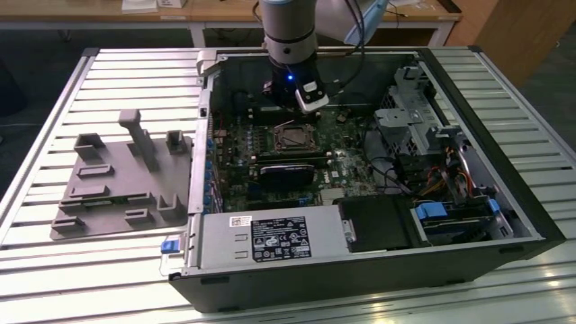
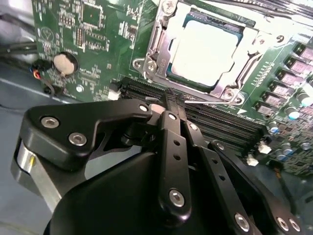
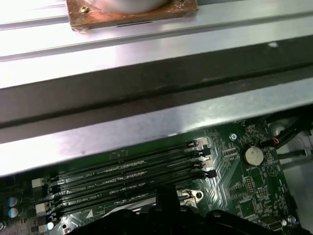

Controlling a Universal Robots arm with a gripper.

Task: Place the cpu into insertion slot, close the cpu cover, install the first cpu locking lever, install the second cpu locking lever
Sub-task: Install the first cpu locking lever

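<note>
My gripper is clenched, pads pressed together w/ nothing between them, tips over the long black memory slots. In the exterior view it hangs inside the open pc case, just on the far side of the slot. The cpu sits in that slot, silver top up. The cover lies flat around it, top showing thru the window. A coin battery sits on the green board, well apart from the cpu. A grey plastic fixture rests on the slatted table, on the exterior view's left of the case.
</note>
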